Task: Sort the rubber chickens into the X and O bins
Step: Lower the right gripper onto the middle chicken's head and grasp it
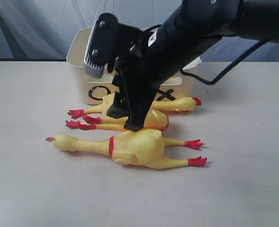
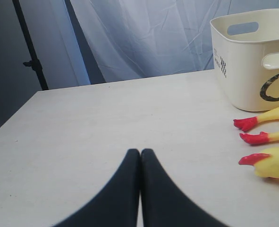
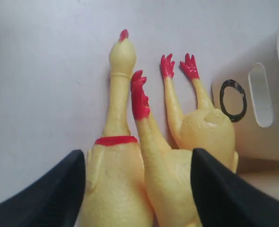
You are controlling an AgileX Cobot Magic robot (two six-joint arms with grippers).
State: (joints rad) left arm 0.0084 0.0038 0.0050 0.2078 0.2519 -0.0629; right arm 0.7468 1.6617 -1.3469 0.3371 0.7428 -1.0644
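Largest rubber chicken lies nearest on the table, two smaller chickens just behind it before the cream black-lettered O bin and X bin, while the right gripper spreads its jaws wide astride two bodies and the left gripper is pressed together, empty.

Rubber chickens packed side by side just before the bins, right arm slanting over them, bare table around

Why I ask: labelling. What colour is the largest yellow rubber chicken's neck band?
Red; neck band shows best in the exterior view.
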